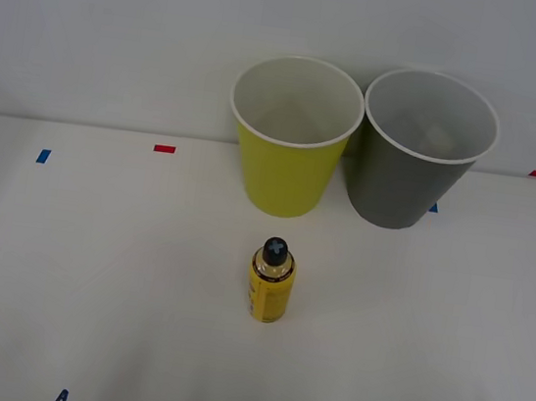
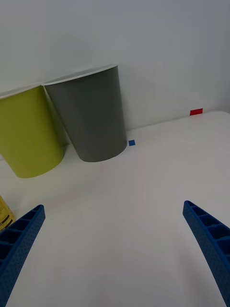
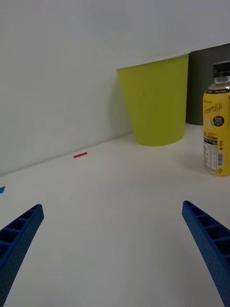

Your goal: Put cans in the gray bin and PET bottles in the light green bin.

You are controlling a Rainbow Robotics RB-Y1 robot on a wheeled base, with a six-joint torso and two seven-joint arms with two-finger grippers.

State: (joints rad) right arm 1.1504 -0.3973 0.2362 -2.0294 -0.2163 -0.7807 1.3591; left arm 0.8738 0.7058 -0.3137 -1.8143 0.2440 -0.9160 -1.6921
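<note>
A small PET bottle (image 1: 271,282) with yellow contents and a black cap stands upright mid-table, in front of the two bins. It also appears in the left wrist view as the bottle (image 3: 216,129). Behind it stands the light green bin (image 1: 289,154), with the gray bin (image 1: 415,175) touching it on the right. Something pale and indistinct lies at the bottom of the gray bin. Cans are out of view. My left gripper (image 3: 111,207) is open near the table's front left, well short of the bottle. At the front right my right gripper (image 2: 113,206) is open, facing the gray bin (image 2: 93,120).
A white wall rises directly behind the bins. Small red tape marks (image 1: 164,148) and blue tape marks (image 1: 43,156) dot the white table (image 1: 93,257). Bare table lies on both sides of the bottle.
</note>
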